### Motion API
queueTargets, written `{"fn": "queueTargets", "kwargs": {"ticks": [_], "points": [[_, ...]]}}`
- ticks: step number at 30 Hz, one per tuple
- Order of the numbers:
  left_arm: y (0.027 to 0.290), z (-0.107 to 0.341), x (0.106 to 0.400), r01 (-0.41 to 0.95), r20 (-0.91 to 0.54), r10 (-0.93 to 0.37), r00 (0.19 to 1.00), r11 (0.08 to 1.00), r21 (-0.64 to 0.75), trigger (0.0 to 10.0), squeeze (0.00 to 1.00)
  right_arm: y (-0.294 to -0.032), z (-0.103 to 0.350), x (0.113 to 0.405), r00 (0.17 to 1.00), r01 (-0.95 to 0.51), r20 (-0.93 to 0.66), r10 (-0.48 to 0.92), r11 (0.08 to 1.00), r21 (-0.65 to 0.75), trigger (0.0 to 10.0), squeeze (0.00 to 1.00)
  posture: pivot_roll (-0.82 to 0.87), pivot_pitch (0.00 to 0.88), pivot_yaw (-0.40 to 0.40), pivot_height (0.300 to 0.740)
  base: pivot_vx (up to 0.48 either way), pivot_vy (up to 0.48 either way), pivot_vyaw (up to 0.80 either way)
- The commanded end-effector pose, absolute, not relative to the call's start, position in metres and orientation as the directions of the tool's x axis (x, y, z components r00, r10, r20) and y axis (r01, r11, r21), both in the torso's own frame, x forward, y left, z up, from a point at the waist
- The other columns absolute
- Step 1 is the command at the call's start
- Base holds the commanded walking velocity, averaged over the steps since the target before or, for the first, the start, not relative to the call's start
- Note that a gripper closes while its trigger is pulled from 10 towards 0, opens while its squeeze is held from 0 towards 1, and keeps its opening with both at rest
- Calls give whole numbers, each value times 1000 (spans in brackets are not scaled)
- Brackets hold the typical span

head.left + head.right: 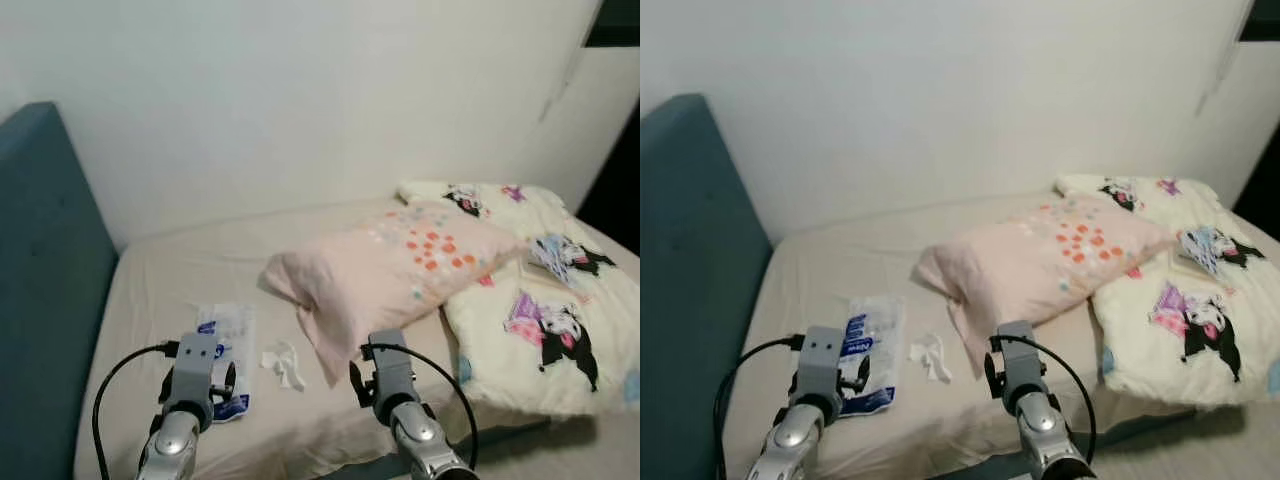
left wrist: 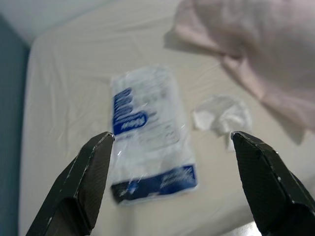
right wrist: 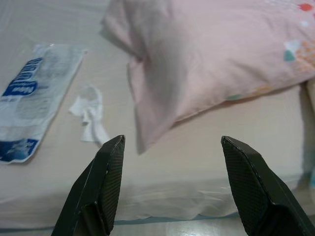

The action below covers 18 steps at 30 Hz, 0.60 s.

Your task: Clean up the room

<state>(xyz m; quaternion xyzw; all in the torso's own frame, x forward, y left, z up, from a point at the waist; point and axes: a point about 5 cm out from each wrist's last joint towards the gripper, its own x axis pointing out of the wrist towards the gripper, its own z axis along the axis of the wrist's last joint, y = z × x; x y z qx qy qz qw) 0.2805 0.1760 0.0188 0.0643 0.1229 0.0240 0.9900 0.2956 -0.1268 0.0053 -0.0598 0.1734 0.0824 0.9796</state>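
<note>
Left hand (image 2: 170,147) spread above plastic bag (image 2: 147,132); right hand (image 3: 172,147) spread near pillow (image 3: 216,54).

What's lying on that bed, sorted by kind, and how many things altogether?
Pillow: 1
Cartoon-print blanket: 1
Plastic wrapper: 1
Crumpled tissue: 1
Blue-and-white item: 1
Total: 5

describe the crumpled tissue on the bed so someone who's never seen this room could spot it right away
On the beige bed, look along the near edge, between the pink pillow and the flat plastic wrapper with blue print. The crumpled tissue lies there, just off the pillow's near corner. It is small, plain white and wadded.
</note>
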Motion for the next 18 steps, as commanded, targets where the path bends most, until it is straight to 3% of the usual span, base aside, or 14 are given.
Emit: {"fn": "queueTargets", "kwargs": {"ticks": [1, 3, 18], "points": [[176, 16, 278, -31, -255, 66, 965, 990, 139, 10000, 0, -129, 5, 295, 928, -175, -347, 135, 981, -86, 10000, 0, 5, 0, 5, 740, 0, 0, -800], [176, 15, 278, -31, -255, 66, 965, 990, 139, 10000, 0, -129, 5, 295, 929, -174, -346, 134, 981, -86, 10000, 0, 5, 0, 5, 740, 0, 0, -622], [179, 17, 277, -69, -237, 97, 967, 990, 124, 10000, 0, -129, 7, 296, 930, -187, -340, 142, 977, -102, 10000, 0, 11, 2, -11, 740, 0, 0, 0]]}}
